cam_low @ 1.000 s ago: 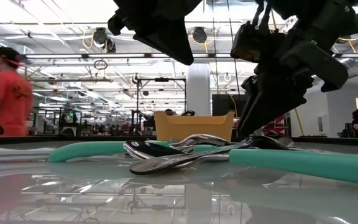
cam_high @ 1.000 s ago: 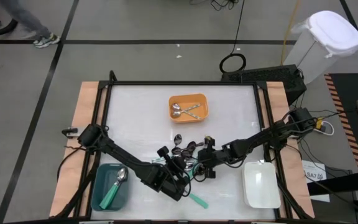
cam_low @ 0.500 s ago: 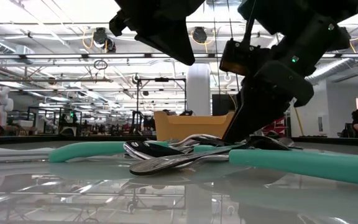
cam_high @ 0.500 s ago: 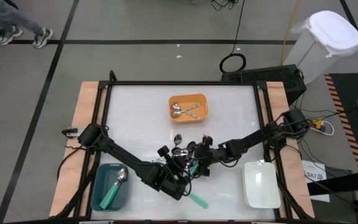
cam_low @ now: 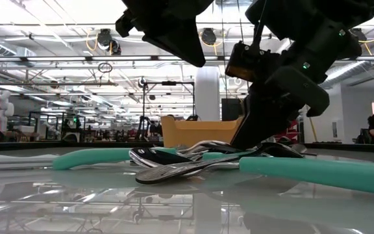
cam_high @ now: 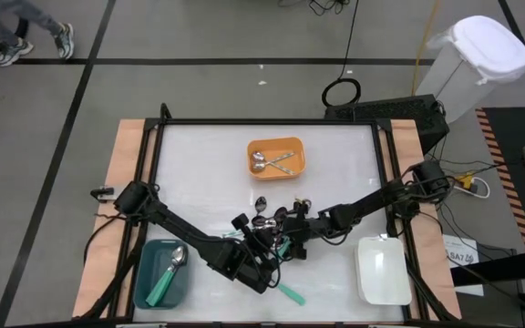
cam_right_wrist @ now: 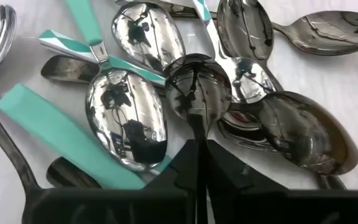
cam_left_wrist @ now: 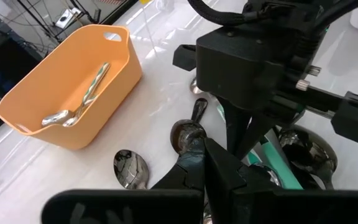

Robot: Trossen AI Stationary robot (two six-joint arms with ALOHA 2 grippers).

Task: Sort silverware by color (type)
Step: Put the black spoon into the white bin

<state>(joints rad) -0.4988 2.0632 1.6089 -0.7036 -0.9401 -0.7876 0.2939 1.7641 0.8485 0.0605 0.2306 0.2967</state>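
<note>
Teal tray (cam_high: pixel 144 264) w/ one teal-handled spoon (cam_high: pixel 169 273) sits well left of left gripper (cam_high: pixel 264 258), fingers shut, nothing held, hovering at near edge of spoon pile (cam_high: pixel 276 223). Right gripper (cam_high: pixel 289 244) just beside it, closed on black spoon (cam_right_wrist: pixel 198 93) in the pile. Orange tray (cam_high: pixel 276 157) w/ silver spoons (cam_high: pixel 272 161) beyond both.

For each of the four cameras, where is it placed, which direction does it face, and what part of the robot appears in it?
High: above the table, facing straight down; both arms, orange tray.
Low: table height, facing level; both arms descend onto the spoon pile.
Left wrist: on the left arm, facing the orange tray; left end effector shut.
Right wrist: on the right arm, facing the spoon pile; right end effector shut on a black spoon.
Shared: all views show the pile.
</note>
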